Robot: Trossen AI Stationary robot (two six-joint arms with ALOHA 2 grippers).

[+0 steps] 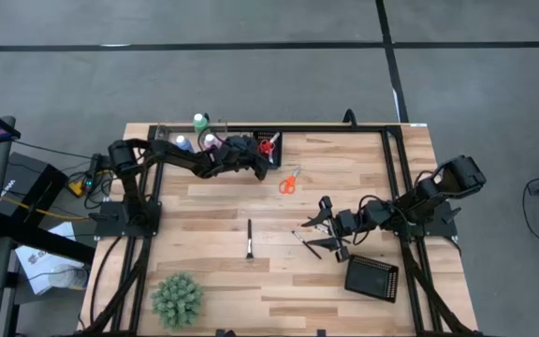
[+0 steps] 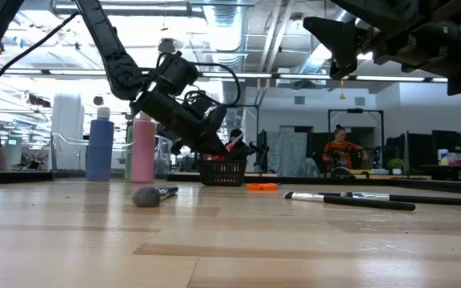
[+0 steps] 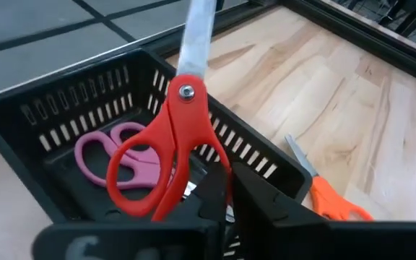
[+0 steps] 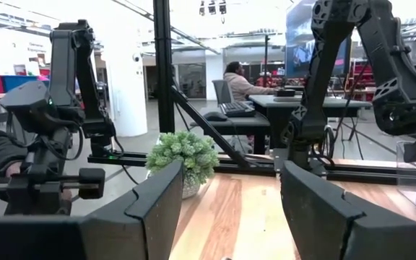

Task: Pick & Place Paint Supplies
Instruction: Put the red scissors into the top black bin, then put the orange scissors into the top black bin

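Red scissors point(image 3: 166, 155) clamped in left hand point(image 3: 222, 191) over tray point(image 3: 63, 108); right hand point(image 4: 226, 209) parted, raised.

A spiky green plant point(image 1: 177, 299) sits at the near left corner of the wooden table point(image 1: 344, 187). One black mesh tray point(image 1: 372, 277) lies near the right edge, another point(image 1: 268, 145) at the far side. A seated person point(image 2: 342, 152) is visible beyond.

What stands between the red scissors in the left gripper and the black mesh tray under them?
Nothing visible. The left gripper holds the red scissors by a handle, over the black mesh tray. Only the pink scissors lie inside, flat on its floor.
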